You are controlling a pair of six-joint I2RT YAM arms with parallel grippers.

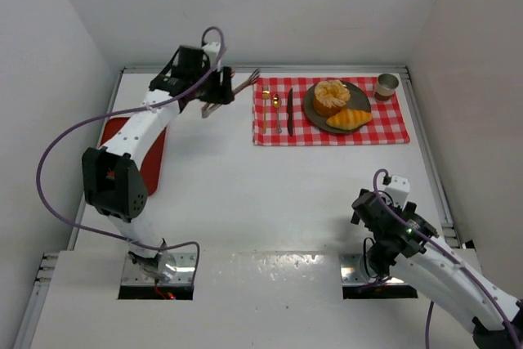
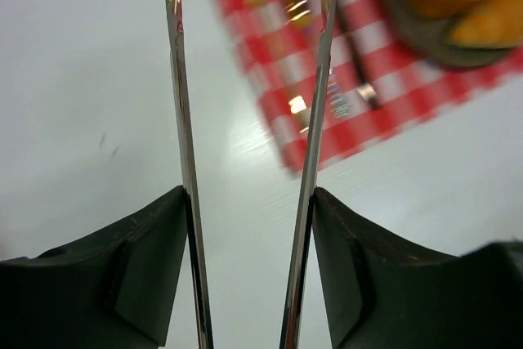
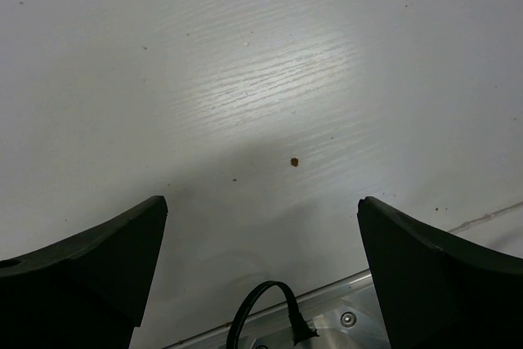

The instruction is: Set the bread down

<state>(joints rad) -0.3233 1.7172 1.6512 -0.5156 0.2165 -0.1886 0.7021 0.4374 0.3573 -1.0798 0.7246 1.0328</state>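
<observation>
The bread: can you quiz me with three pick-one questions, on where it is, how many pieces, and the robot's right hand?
1. Where do the round golden-brown bun and the crescent-shaped croissant lie? A red tray B dark grey round plate C cup
2. How many bread pieces? A one B two C four
3. The right gripper is: A open, empty B shut on bread C shut on a cup
Answers: B, both rest on it; B, a bun plus a croissant; A, its fingers stand wide apart.
</observation>
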